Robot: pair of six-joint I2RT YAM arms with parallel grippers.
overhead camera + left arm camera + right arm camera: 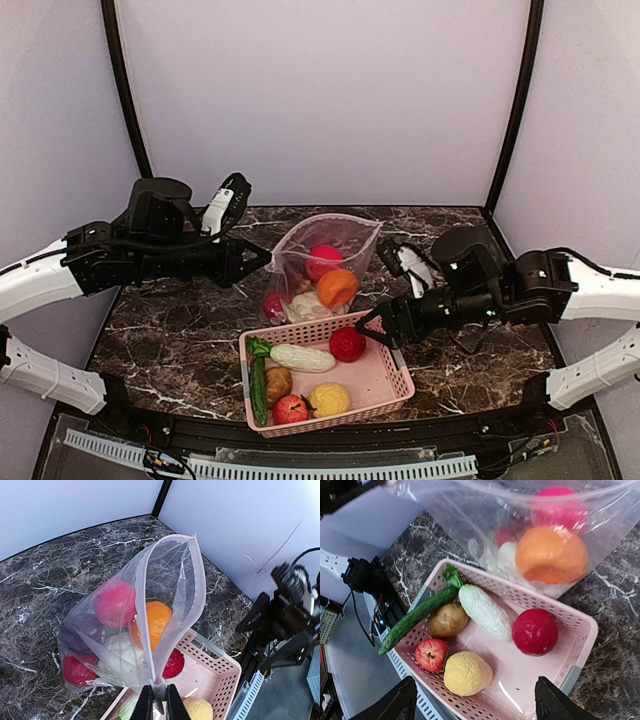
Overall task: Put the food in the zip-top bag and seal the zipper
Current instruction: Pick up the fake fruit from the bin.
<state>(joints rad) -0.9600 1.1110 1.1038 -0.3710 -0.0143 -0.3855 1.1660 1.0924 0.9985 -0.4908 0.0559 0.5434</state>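
Observation:
The clear zip-top bag (335, 235) stands open on the marble, and my left gripper (159, 706) is shut on the near end of its zipper (143, 632). Inside lie a pink ball (322, 260), an orange ball (337, 287), a pale cabbage (305, 305) and a red ball (273, 305). My right gripper (380, 325) hangs open and empty over the pink basket (580, 625), just right of the bag. Loose food in the basket: a red ball (535, 631), a yellow ball (468, 672), an apple (432, 654), a potato (448, 620), a pale cabbage (484, 611) and a cucumber (417, 615).
The basket (395, 385) sits at the table's near edge, touching the bag's base. Pale walls with black corner posts (512, 110) close in the back and sides. Bare marble (170, 340) lies left of the basket.

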